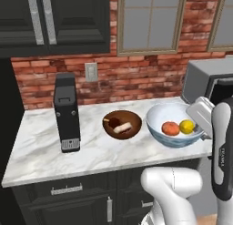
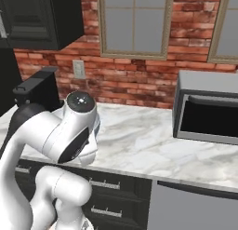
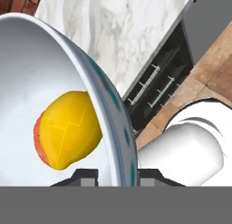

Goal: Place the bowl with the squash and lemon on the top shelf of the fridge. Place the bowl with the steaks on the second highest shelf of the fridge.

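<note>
Bowl with squash and lemon [image 1: 175,125] held above marble counter [image 1: 41,142], right of wooden bowl with steaks [image 1: 122,124]. Gripper [image 3: 117,175] clamped on white bowl's rim, one finger inside, one outside. Lemon [image 3: 70,130] hides most of squash [image 3: 39,141].

A home kitchen is shown: a marble table [image 1: 91,151] over dark drawers [image 1: 68,192], backed at 12 o'clock by a red brick wall [image 1: 136,78] with windows [image 1: 150,21]; dark cupboards [image 1: 54,21] at 10 o'clock, a microwave [image 2: 209,108] at 3 o'clock.
</note>
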You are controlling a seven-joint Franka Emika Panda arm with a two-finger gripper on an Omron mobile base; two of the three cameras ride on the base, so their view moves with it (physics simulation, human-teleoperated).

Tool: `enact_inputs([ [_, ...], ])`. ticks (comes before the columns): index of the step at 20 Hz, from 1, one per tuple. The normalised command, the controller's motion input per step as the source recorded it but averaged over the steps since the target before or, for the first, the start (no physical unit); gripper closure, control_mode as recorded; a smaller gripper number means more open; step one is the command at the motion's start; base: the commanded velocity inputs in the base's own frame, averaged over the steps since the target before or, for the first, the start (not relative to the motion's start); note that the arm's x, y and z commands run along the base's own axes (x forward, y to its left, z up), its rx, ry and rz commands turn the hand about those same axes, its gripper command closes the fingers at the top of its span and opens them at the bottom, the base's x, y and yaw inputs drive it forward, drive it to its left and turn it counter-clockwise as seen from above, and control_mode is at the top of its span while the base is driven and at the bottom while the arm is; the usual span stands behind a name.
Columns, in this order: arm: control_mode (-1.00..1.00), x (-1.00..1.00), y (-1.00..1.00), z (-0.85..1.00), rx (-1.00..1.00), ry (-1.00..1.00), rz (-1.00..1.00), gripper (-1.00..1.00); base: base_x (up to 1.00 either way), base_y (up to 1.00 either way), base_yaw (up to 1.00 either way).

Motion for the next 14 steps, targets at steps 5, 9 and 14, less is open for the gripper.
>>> enact_inputs([
  [5,1.00,0.00,0.00,0.00,0.00,0.00,0.00,1.00,-0.76,0.00,0.08],
  [9,1.00,0.00,0.00,0.00,0.00,0.00,0.00,1.00,-0.94,0.11,0.20],
  [14,1.00,0.00,0.00,0.00,0.00,0.00,0.00,1.00,-1.00,0.37,0.31],
])
